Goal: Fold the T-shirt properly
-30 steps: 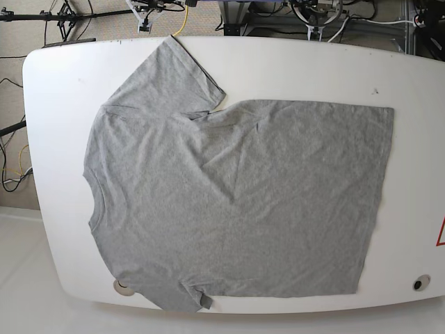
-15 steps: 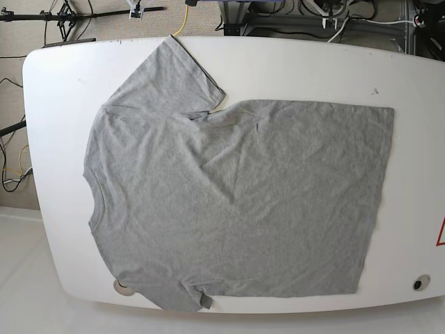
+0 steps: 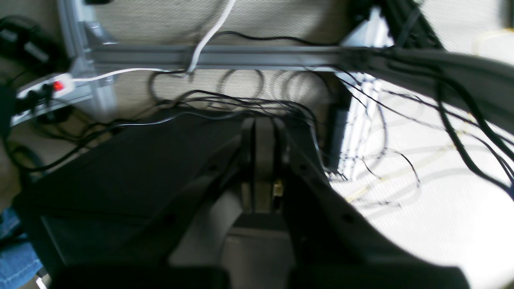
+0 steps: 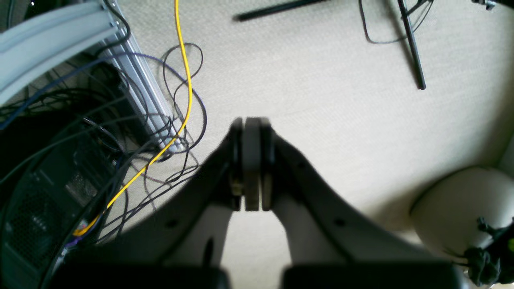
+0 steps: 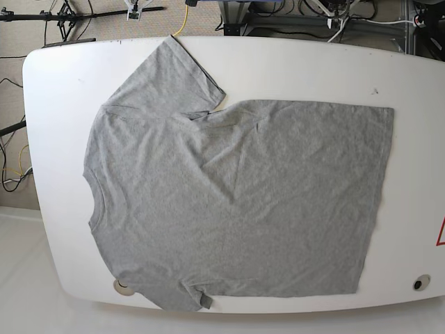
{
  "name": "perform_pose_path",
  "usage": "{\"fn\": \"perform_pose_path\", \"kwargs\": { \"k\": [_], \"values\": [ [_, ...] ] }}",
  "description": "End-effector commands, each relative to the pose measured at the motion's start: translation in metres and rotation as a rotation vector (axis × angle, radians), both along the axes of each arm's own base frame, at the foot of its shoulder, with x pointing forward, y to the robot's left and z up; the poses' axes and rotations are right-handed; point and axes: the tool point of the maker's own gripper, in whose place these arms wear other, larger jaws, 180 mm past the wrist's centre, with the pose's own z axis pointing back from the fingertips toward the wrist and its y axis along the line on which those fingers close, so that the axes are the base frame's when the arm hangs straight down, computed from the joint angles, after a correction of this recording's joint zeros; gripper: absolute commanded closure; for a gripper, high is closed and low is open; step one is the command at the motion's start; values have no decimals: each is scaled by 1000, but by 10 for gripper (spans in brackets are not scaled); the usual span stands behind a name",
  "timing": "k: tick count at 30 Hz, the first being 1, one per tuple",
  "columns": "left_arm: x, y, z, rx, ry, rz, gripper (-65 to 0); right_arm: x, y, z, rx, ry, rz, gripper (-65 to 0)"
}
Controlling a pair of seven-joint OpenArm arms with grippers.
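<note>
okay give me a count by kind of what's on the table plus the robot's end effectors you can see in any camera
T-shirt, grey, spread flat on the white table: 1
End effectors, left end effector and right end effector, both shut and empty over the floor: 2
Total: 3

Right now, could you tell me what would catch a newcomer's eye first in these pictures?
A big grey T-shirt lies spread flat across the white table, collar toward the base view's left. Neither arm is over it: the left gripper and right gripper are both shut, empty, above cable-strewn floor.
</note>
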Motion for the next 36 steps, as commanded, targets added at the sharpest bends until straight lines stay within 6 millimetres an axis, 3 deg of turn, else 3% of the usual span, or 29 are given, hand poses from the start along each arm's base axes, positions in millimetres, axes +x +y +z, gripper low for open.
{"fn": "perform_pose_path", "kwargs": {
  "k": [1, 12, 20, 26, 36],
  "values": [
    [-5, 6, 5, 8, 1, -5, 0, -5, -9, 4, -16, -2, 3, 0],
    [-1, 11, 29, 14, -70, -14, 0, -10, -15, 22, -11, -45, 10, 0],
    [-4, 16, 64, 39, -113, -56, 0, -9, -30, 52, -42, -108, 64, 0],
    [0, 21, 88, 68, -144, -60, 0, 1, -17, 75, -15, -179, 92, 0],
    [7, 27, 112, 69, -171, -40, 0, 6, -16, 101, -20, -233, 126, 0]
  ]
}}
